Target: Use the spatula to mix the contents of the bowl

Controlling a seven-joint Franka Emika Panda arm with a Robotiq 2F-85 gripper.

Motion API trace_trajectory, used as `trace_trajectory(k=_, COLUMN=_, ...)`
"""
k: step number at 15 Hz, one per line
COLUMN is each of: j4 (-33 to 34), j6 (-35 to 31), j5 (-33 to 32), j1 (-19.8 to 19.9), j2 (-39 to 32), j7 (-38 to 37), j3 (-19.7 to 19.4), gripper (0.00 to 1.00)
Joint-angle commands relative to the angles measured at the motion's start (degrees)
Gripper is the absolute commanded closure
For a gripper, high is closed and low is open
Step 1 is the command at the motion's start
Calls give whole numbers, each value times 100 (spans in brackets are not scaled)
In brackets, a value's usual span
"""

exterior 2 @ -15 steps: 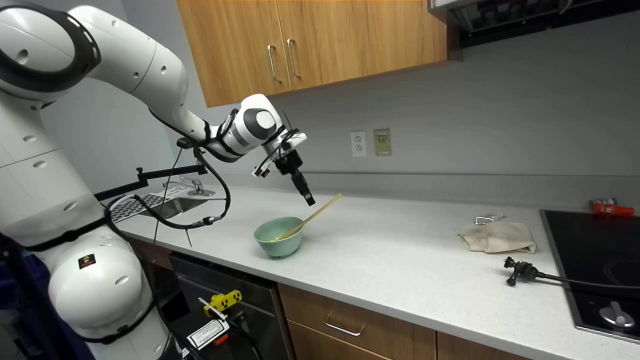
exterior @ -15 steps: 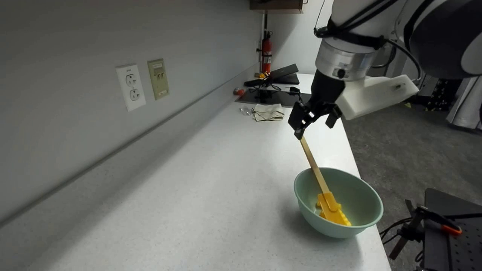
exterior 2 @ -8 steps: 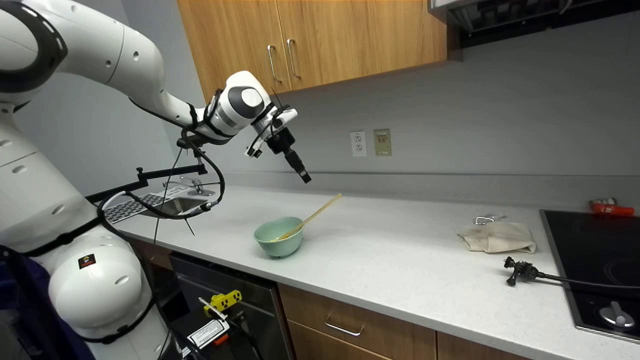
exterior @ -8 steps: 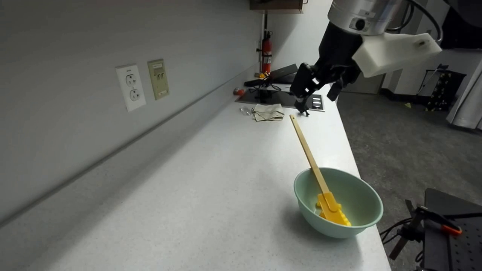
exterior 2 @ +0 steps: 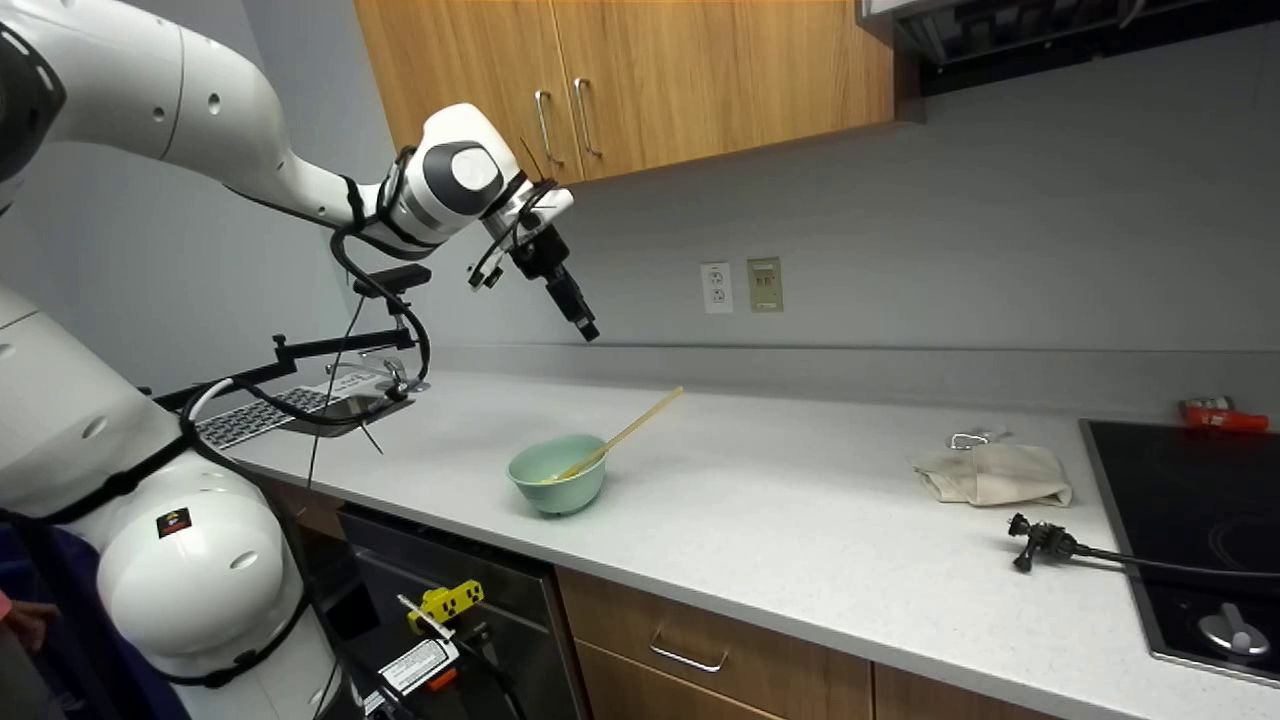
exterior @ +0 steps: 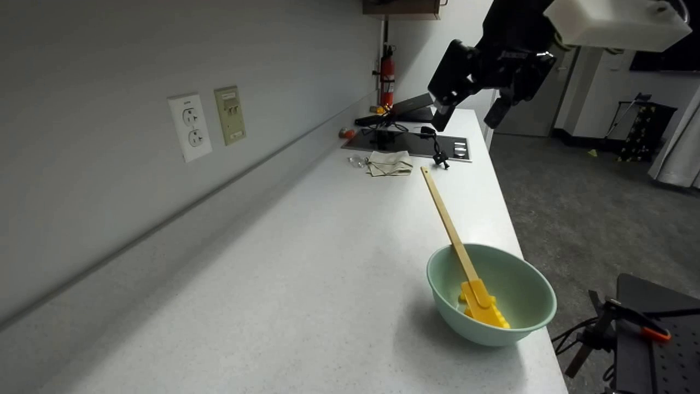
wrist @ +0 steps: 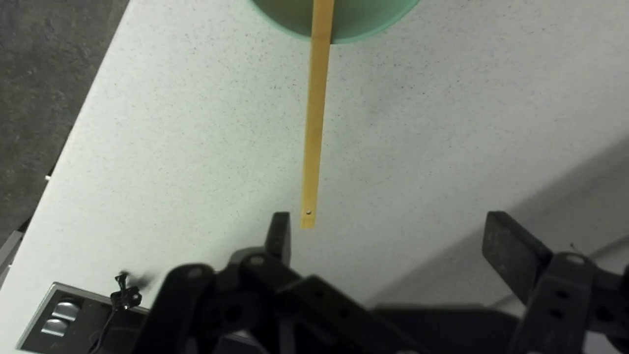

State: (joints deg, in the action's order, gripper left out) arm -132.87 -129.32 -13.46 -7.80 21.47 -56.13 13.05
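Your gripper (wrist: 388, 223) is released: in the wrist view its two fingers (wrist: 513, 250) stand spread wide, one just below the centre of the frame, one at the lower right. Between them, just beside the finger on the left of this view, you see the end of the spatula (wrist: 316, 118), but both exterior views show the gripper higher and apart from it. In an exterior view you find the gripper in the upper right of the frame.

The spatula leans in the pale green bowl (exterior: 522, 290), which is at the lower right of the same frame. The wooden handle goes out over the rim, and the yellow-orange head is inside, lying upon the yellow contents (exterior: 501, 317). The bowl stands upright on the white counter (exterior: 262, 306), near the counter's edge. In an exterior view you have a folded cloth (exterior 2: 1000, 475) at the right of the frame, near the dark cooktop (exterior 2: 1170, 490), and a wooden cabinet (exterior 2: 700, 80) along the top.
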Motion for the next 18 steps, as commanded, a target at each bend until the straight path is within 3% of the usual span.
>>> trace_trajectory(k=1, j4=4, j6=33, j5=163, j1=140, j2=82, j7=56, j3=121, gripper=0)
trace_trajectory(k=18, j4=-43, j6=78, j5=242, j1=145, j2=199, j7=60, j3=119, gripper=0)
